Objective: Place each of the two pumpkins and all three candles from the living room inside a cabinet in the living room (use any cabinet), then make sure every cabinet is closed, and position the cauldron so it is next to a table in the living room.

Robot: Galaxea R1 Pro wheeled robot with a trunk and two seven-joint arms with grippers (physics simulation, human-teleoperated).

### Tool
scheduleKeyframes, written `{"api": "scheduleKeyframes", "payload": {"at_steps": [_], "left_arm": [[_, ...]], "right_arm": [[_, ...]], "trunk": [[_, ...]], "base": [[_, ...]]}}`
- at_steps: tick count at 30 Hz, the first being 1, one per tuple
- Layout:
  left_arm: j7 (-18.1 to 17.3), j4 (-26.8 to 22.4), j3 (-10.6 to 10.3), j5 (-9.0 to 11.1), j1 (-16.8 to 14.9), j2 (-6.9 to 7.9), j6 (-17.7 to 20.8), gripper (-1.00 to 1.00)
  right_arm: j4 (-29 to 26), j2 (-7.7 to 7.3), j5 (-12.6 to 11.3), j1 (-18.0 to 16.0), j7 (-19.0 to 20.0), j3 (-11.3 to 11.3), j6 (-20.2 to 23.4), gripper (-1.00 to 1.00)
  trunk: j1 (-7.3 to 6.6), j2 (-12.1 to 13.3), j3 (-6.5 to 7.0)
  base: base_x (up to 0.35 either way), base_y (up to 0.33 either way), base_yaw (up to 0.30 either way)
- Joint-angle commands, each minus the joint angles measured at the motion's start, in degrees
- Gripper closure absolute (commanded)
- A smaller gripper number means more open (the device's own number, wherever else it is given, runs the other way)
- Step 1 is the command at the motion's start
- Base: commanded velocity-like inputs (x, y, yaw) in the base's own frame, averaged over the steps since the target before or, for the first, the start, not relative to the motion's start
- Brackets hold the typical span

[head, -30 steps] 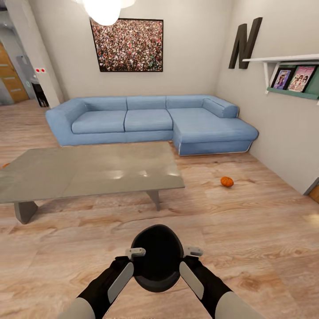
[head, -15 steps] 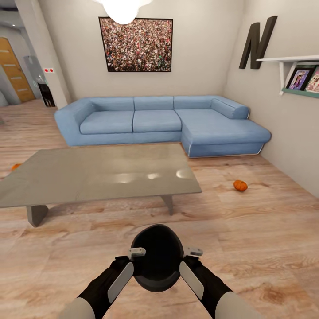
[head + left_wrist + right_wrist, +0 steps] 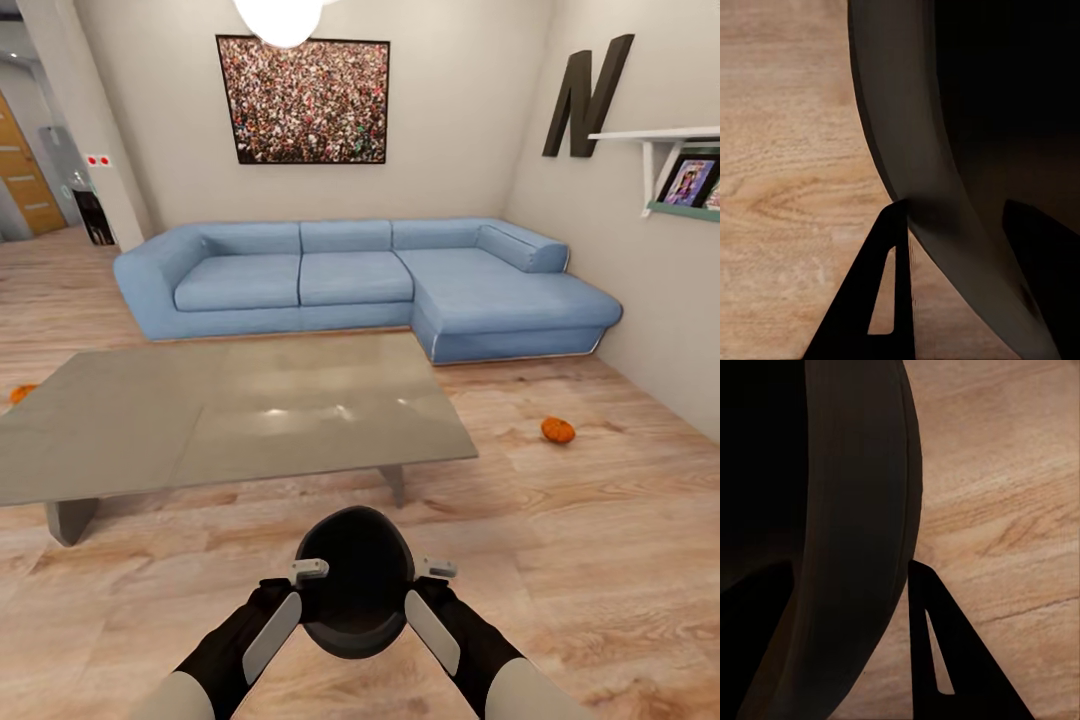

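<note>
I hold a black cauldron (image 3: 355, 575) low in front of me, above the wood floor, with an arm on each side. My left gripper (image 3: 308, 583) is shut on its left rim and my right gripper (image 3: 428, 580) on its right rim. In the left wrist view the cauldron wall (image 3: 922, 150) runs between the two fingers (image 3: 896, 285); the right wrist view shows the wall (image 3: 862, 510) pinched the same way. One orange pumpkin (image 3: 558, 430) lies on the floor to the right of the table. A second pumpkin (image 3: 20, 393) peeks out at the far left. Candles and cabinet are out of view.
A low grey coffee table (image 3: 230, 415) stands just ahead of the cauldron. Behind it a blue corner sofa (image 3: 360, 280) lines the back wall. A wall shelf with pictures (image 3: 680, 170) hangs at the right, and a doorway (image 3: 25, 180) opens at the far left.
The whole view has shifted as the camera moved; the table and the right pumpkin now sit nearer and lower in the picture. Both grippers still hold the cauldron the same way.
</note>
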Motion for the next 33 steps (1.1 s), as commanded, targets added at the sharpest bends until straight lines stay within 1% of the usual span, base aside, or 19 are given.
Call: {"api": "scheduleKeyframes", "payload": {"at_steps": [1,12,18,22,33], "left_arm": [[0.5,-0.18,0.03,1.71,-0.06,0.12,-0.5,1.0],[0.55,-0.18,0.0,1.7,-0.06,0.11,-0.5,1.0],[0.55,-0.4,-0.04,1.7,-0.06,0.07,-0.5,1.0],[0.57,-1.72,-0.06,1.76,-0.06,0.13,-0.43,1.0],[0.59,-2.2,-0.19,1.78,-0.06,0.15,-0.41,1.0]], "right_arm": [[-0.2,-0.07,-0.66,-0.1,2.55,-0.31,-0.39,1.0],[-0.2,-0.07,-0.66,-0.09,2.55,-0.31,-0.39,1.0],[-0.2,-0.07,-0.66,-0.1,2.55,-0.31,-0.39,1.0],[-0.2,-0.07,-0.66,-0.1,2.55,-0.31,-0.39,1.0],[-0.2,-0.07,-0.66,-0.1,2.55,-0.31,-0.39,1.0]], "trunk": [[0.02,-0.03,-0.05],[0.02,-0.03,-0.05],[0.02,-0.03,-0.05],[0.02,-0.03,-0.05],[2.43,-4.44,-2.03]], "base": [[0.288,0.159,-0.003],[0.233,0.04,0.0],[0.043,0.0,0.0],[0.004,0.0,0.0],[0.0,0.0,0.0]]}}
